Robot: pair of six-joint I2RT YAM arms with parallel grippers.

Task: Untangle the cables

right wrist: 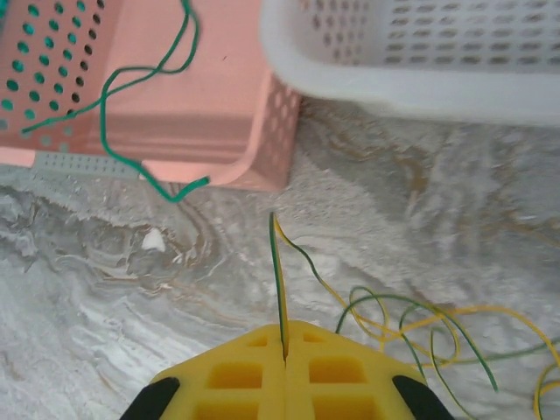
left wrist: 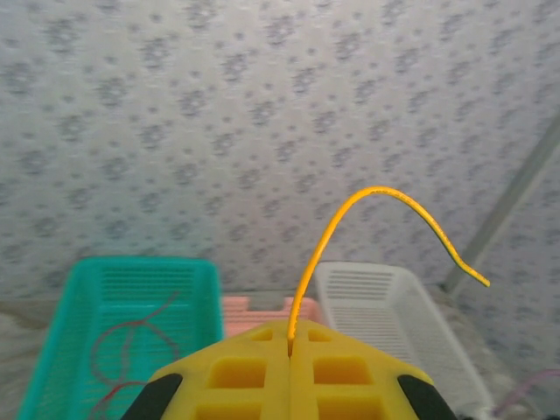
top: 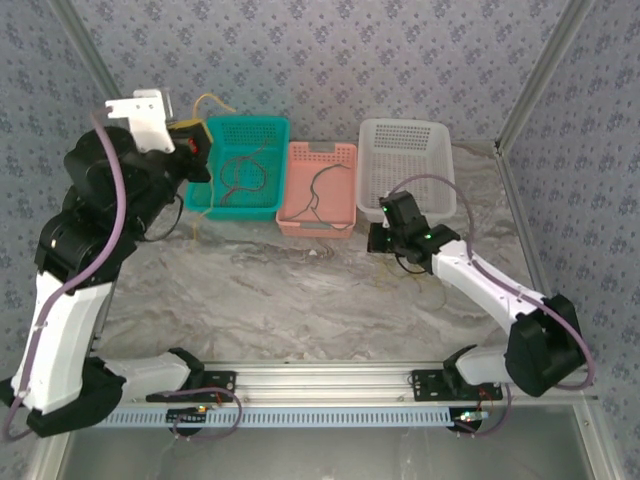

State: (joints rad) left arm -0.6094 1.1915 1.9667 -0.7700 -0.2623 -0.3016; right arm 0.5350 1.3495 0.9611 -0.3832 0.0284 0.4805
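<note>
Pinching yellow wire (left wrist: 376,197) in my shut left claw (left wrist: 289,354) | right claw (right wrist: 284,350) nipped on green wire (right wrist: 279,271) | light, springy, slippery: I'd grip near ends.

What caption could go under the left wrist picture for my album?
The left gripper pinches a curling yellow cable, facing the teal basket, pink basket and white basket.

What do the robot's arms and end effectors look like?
Both have white links and black joints, each trailed by a thick purple-grey cable. The left arm has a white plate at its wrist; the right arm shows small green lights. The left end effector and right end effector have blocky yellow fingers with square recesses, black at the sides.
</note>
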